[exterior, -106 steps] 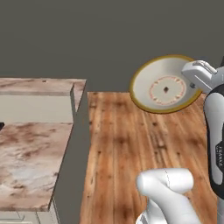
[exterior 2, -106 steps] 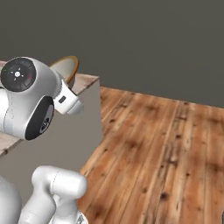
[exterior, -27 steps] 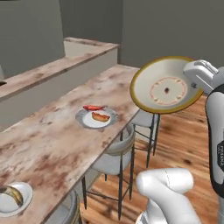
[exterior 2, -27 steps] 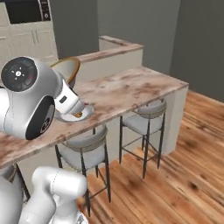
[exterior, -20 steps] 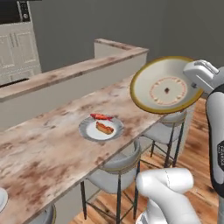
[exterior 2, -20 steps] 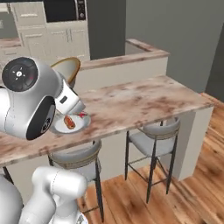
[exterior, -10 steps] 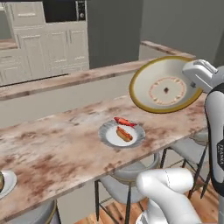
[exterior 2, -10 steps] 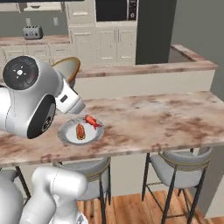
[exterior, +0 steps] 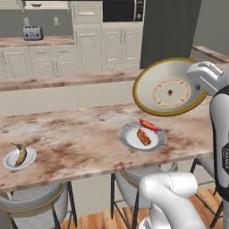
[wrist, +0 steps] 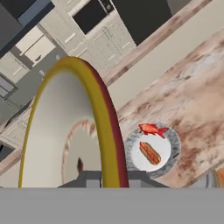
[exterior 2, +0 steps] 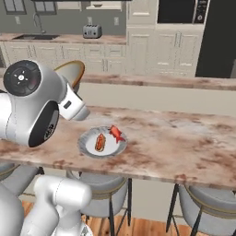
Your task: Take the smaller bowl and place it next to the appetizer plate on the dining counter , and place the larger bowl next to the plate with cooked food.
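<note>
My gripper (exterior: pixel 197 89) is shut on the rim of the larger bowl (exterior: pixel 167 92), a cream bowl with a gold-brown rim, a ring of faint marks and a dark centre spot. I hold it on edge, high above the dining counter (exterior: pixel 80 144). The hand view looks along that rim (wrist: pixel 107 131), pinched at the bottom by my gripper (wrist: pixel 111 178). Below and ahead on the counter lies the plate with cooked food (exterior: pixel 143 137) (exterior 2: pixel 102 143) (wrist: pixel 153 151), bearing a sausage and a red piece. A small plate with a banana (exterior: pixel 19 158) lies at the counter's left. The smaller bowl is out of view.
Grey stools (exterior: pixel 36 203) (exterior 2: pixel 99 186) stand under the counter's near edge. A plain beige ledge (exterior: pixel 67 96) runs along its far side. Beyond are cream cabinets with a toaster (exterior: pixel 32 32) and a dark microwave (exterior 2: pixel 182 11).
The whole scene has swung as the base moved: the counter now lies square across the views, and the banana plate is fully in sight. The bowl keeps its place in my grip.
</note>
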Motion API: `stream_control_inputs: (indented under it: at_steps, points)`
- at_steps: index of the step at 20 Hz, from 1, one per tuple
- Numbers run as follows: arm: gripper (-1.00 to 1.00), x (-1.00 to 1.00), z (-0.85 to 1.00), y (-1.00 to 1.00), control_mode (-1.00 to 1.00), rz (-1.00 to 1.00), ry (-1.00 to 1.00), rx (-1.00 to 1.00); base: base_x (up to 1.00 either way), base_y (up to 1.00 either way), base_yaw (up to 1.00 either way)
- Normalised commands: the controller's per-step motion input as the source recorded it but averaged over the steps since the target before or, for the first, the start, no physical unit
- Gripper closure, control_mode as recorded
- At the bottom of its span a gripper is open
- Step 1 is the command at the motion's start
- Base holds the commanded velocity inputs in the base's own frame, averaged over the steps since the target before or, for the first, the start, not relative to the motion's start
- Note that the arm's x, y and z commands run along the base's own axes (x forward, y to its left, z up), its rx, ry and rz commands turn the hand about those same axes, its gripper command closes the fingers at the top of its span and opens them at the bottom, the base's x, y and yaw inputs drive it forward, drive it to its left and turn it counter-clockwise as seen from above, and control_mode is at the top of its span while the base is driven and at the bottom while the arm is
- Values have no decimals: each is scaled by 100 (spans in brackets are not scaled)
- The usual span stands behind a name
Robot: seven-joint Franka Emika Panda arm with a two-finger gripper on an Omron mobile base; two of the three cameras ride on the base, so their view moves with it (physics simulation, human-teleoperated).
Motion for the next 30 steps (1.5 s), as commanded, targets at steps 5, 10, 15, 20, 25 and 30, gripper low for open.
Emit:
stream_control_inputs:
  at_steps: [5, 10, 15, 20, 25, 30]
  points:
    - [100, 5, -12, -10, -100, 0, -2, 0, 28, -20, 20]
    - [100, 40, -54, -60, -100, -4, 5, -3, 0, 0, 0]
    - [100, 28, -47, -95, -100, -19, 23, 1, 0, 0, 0]
    - [100, 14, -50, -100, -100, -26, 40, 10, 0, 0, 0]
    - [100, 10, -54, -100, -100, -26, 37, 20, 0, 0, 0]
    - [100, 15, -35, -80, -100, -13, 18, 9, 0, 0, 0]
